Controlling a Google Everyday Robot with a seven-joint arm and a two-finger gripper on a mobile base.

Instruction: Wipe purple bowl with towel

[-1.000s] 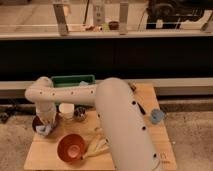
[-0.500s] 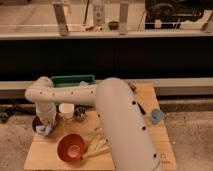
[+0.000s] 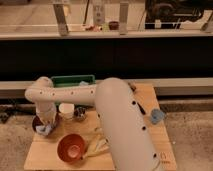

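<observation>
The purple bowl [image 3: 38,122] sits at the left edge of the wooden table [image 3: 47,155]. My white arm reaches from the lower right across the table to it. My gripper [image 3: 46,126] points down into the bowl, shut on a light blue towel [image 3: 45,130] that is bunched at its tip and rests against the inside of the bowl. The arm's wrist hides most of the bowl's right side.
A white cup [image 3: 66,110] and a small metal cup [image 3: 80,114] stand just right of the bowl. A green bin [image 3: 72,80] is behind them. An orange bowl [image 3: 71,148] and a pale yellow banana peel lie in front. A light blue object [image 3: 157,116] sits at the right edge.
</observation>
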